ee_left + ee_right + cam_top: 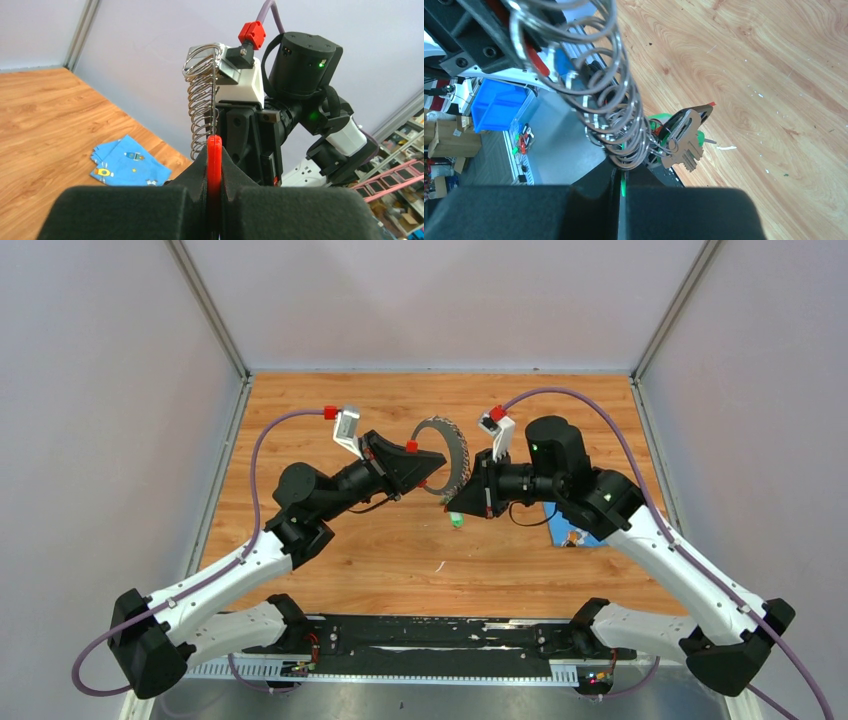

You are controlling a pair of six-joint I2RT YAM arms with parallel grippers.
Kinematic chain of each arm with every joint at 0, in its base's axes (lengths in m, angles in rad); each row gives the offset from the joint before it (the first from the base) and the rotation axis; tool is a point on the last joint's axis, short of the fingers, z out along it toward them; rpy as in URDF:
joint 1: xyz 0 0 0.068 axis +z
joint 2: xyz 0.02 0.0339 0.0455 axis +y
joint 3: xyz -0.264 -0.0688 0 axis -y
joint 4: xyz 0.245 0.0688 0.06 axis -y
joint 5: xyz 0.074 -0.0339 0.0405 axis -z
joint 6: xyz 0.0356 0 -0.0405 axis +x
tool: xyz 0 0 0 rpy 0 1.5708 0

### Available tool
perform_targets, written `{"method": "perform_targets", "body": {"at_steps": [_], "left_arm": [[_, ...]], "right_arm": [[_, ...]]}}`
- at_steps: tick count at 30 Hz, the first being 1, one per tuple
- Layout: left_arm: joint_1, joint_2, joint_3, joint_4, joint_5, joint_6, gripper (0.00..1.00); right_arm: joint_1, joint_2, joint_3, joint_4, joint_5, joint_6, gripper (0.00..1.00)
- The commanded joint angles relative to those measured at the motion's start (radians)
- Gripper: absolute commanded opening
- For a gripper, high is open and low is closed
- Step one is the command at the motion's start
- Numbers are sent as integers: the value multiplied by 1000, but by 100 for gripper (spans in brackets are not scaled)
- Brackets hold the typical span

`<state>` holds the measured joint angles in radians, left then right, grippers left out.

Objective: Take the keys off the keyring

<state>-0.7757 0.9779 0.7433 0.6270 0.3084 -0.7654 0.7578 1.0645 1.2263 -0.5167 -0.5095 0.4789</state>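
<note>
Overhead, the left gripper (430, 462) is clamped on the red curved part (214, 155) of the keyring (452, 452). The ring is held off the wooden table (350, 560), standing on edge, its loop rising from that pinch. Just right, the right gripper (455, 504) is closed on a green cap among the keys (684, 142), which dangle at the ring's lower end.

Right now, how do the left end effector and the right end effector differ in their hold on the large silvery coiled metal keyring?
The left end effector pinches the red curved plastic part of the keyring; the right end effector pinches what looks like a green key cap. The silver keys hang beside the right end effector, none by the left. Both are shut, holding the ring above the wooden table.
</note>
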Motion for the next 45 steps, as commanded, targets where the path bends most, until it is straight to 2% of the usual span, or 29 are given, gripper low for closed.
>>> {"method": "perform_targets", "body": {"at_steps": [1, 14, 21, 31, 35, 45], "left_arm": [[-5, -7, 36, 71, -24, -84, 0], [-5, 44, 2, 69, -117, -261, 0], [-5, 72, -33, 55, -184, -366, 0], [-5, 111, -32, 8, -236, -462, 0], [-5, 123, -31, 10, -247, -488, 0], [-5, 141, -44, 8, -274, -564, 0]], "right_arm": [[12, -13, -30, -13, 16, 1, 1], [11, -14, -54, 10, 33, 5, 1], [15, -38, -70, 9, 104, -5, 1], [19, -64, -75, -25, 147, -38, 24], [18, -77, -62, -60, 164, -57, 30], [18, -123, 35, -180, 238, -93, 31]]}}
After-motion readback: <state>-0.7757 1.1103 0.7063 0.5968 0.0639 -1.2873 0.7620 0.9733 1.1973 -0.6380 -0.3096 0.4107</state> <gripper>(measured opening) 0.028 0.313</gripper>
